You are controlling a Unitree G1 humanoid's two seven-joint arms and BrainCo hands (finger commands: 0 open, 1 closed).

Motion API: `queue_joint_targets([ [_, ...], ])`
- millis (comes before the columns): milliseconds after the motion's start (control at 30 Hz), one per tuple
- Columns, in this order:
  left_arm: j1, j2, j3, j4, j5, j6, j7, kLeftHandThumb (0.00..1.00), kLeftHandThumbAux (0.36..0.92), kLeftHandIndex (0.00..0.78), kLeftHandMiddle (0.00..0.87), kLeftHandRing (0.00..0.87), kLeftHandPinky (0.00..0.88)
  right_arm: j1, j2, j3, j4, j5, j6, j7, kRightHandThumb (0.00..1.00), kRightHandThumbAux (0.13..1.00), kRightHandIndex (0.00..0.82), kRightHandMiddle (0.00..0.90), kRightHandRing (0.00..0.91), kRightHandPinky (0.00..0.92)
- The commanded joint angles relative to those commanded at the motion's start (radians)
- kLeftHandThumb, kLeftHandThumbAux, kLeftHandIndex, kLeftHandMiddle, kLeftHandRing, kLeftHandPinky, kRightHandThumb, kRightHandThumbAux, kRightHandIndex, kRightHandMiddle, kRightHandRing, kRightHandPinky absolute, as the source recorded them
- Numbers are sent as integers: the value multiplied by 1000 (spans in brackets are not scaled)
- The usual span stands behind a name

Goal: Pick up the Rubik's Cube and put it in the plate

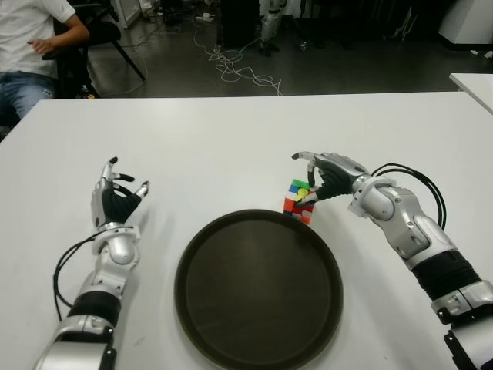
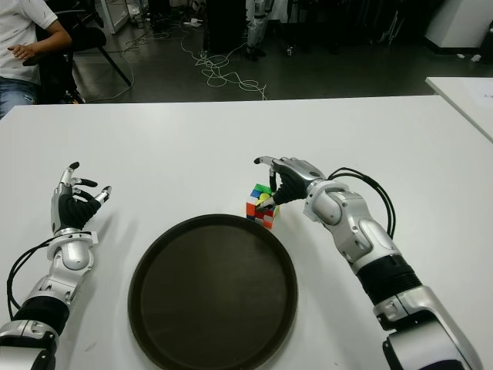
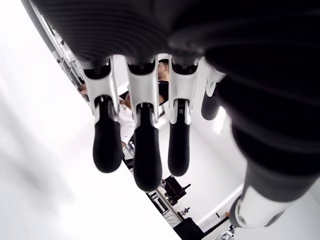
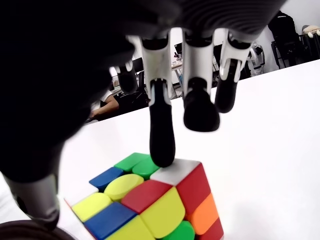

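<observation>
Left eye view gives me my left hand spread and empty, left of the plate. Rubik's Cube stands at the plate's far right rim; my right hand closes around it.

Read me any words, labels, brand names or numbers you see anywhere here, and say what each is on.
None can be read.
Cube: plain coloured stickers, no print; the right hand is on it.
Plate: bare and dark, no mark.
Table: blank white.
Left hand, left of the plate, open: no label visible.
Person's shirt and the background gear: nothing legible.
</observation>
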Motion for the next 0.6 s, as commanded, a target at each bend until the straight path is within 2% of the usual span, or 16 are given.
queue_joint_targets([
  [133, 3, -1, 0, -8, 0, 2, -1, 0, 733, 0, 495, 724, 740, -1, 1, 1, 4, -1, -2, -3, 0, 668, 0, 574, 765, 684],
  [167, 5, -2, 2, -12, -3, 3, -3, 0, 735, 0, 509, 735, 752, -2, 1, 2, 7, -3, -1, -3, 0, 659, 0, 583, 772, 709],
  [300, 6, -4, 5, -16, -9, 8, -11, 0, 742, 0, 505, 747, 763, -6, 4, 6, 14, -8, 4, -5, 0, 637, 0, 600, 784, 714],
  [367, 6, -3, 5, -16, -8, 12, -11, 0, 744, 0, 503, 750, 766, -5, 4, 7, 13, -10, 4, -10, 0, 633, 0, 569, 776, 699],
  [433, 4, -3, 4, -14, -7, 16, -11, 0, 738, 0, 391, 623, 627, -4, 3, 9, 11, -11, 0, -15, 0, 639, 0, 605, 782, 735],
  [500, 3, -2, 4, -12, -5, 18, -10, 0, 733, 0, 320, 531, 545, -3, 1, 10, 9, -11, -4, -15, 0, 649, 0, 647, 789, 760],
  [567, 3, -2, 3, -12, -4, 17, -10, 0, 734, 0, 289, 495, 527, -3, 0, 10, 4, -8, -5, -13, 0, 654, 0, 687, 795, 775],
  [600, 4, -2, 3, -12, -4, 16, -10, 0, 736, 0, 278, 483, 521, -2, 0, 9, 2, -7, -6, -11, 0, 658, 0, 676, 793, 770],
])
